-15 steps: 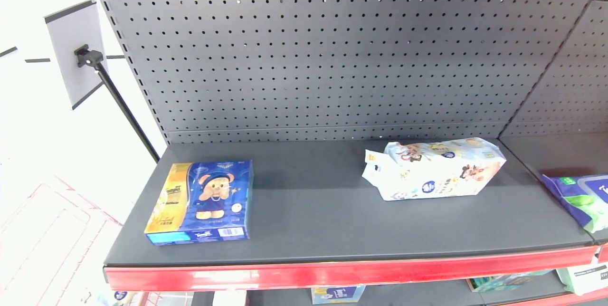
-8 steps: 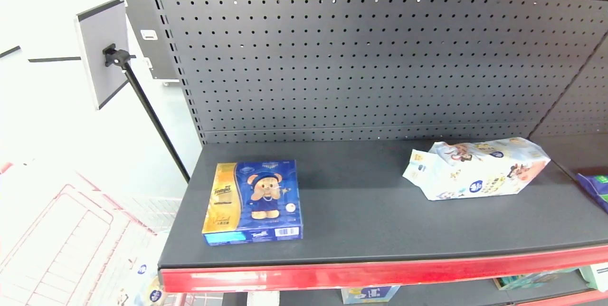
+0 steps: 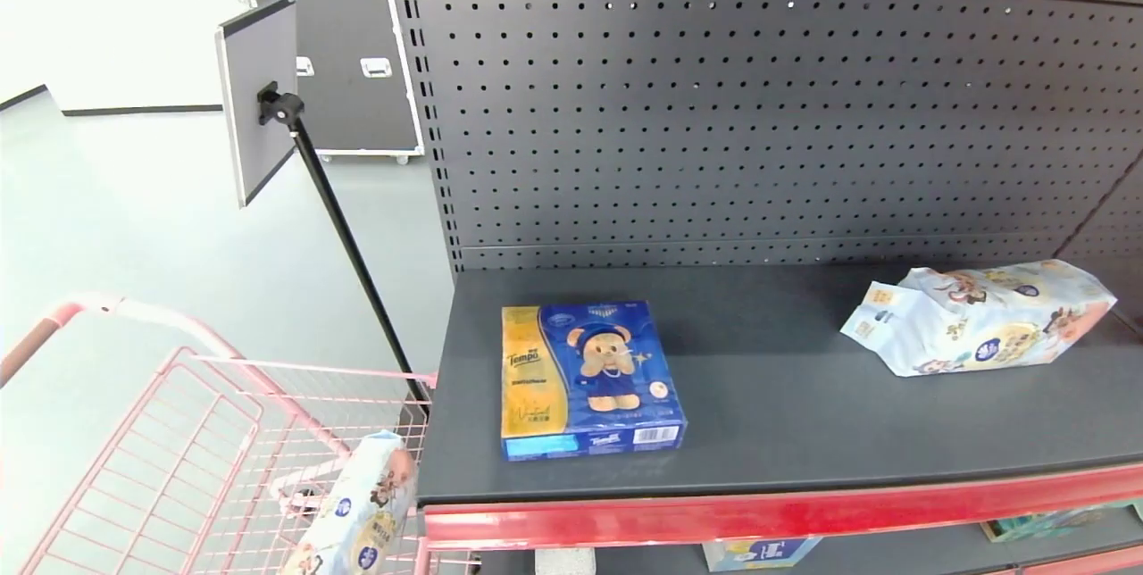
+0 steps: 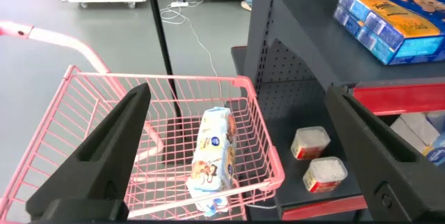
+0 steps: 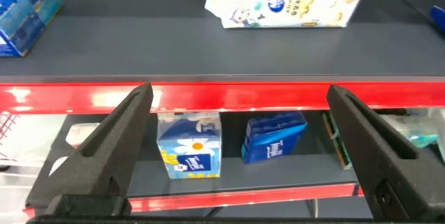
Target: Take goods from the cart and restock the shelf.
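A pink wire cart (image 3: 192,432) stands left of the shelf (image 3: 804,432), and a white printed tissue pack (image 3: 357,508) leans upright inside it. On the dark shelf board lie a blue box with a bear picture (image 3: 589,379) and a white printed pack (image 3: 978,316). My left gripper (image 4: 236,92) hangs open above the cart (image 4: 104,113), with the tissue pack (image 4: 212,158) below and between its fingers. Facing the shelf's red front edge (image 5: 278,95), my right gripper (image 5: 240,90) is open and holds nothing. The white pack (image 5: 285,1) lies beyond that edge.
A sign panel on a black pole (image 3: 259,97) stands behind the cart. Behind it sits a black case (image 3: 348,57). The lower shelf holds a blue-and-white box (image 5: 189,144), a blue pack (image 5: 274,137) and two small square packs.
The head view has swung to the left, bringing the cart and its pack into sight. The goods on the shelf have kept their places.
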`<state>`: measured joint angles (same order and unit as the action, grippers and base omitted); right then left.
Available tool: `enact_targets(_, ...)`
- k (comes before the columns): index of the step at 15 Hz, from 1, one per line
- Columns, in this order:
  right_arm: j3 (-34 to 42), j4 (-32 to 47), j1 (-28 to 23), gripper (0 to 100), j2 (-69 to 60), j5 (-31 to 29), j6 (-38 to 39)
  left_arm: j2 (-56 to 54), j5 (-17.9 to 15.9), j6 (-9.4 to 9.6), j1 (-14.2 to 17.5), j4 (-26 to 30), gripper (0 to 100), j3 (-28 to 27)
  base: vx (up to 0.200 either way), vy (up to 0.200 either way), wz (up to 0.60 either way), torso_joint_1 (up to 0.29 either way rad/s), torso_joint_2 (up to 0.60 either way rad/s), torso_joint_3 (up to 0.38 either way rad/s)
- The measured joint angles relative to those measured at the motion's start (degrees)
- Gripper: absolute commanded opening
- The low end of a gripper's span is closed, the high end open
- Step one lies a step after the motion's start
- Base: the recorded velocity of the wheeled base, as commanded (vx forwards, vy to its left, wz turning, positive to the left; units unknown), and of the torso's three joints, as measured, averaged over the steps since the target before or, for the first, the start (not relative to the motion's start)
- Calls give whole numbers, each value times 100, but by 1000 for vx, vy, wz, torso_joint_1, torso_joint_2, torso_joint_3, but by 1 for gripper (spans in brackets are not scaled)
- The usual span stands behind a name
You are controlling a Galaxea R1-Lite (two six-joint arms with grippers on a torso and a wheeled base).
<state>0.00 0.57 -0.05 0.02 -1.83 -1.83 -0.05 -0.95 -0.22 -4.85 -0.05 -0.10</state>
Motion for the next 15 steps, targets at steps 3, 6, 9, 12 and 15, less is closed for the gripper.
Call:
enact_targets(3, 0, 5, 10, 100, 0, -2, 0, 0, -2, 1, 11, -5, 100, 0, 0, 0, 0, 0, 0, 0)
enact_targets(6, 0, 2, 5, 100, 0, -2, -2, 0, -2, 0, 1, -2, 100, 0, 0, 0, 200, 2, 1, 4)
enact_targets(9, 0, 2, 5, 100, 0, -5, 0, 0, -2, -2, -2, -2, 100, 0, 0, 0, 200, 2, 2, 1)
enact_targets(12, 0, 5, 5, 100, 0, -2, 0, 0, -2, -2, 4, -5, 100, 0, 0, 0, 0, 0, 0, 0)
enact_targets(15, 0, 5, 5, 100, 0, -2, 0, 0, -2, -2, 1, -2, 100, 0, 0, 0, 0, 0, 0, 0)
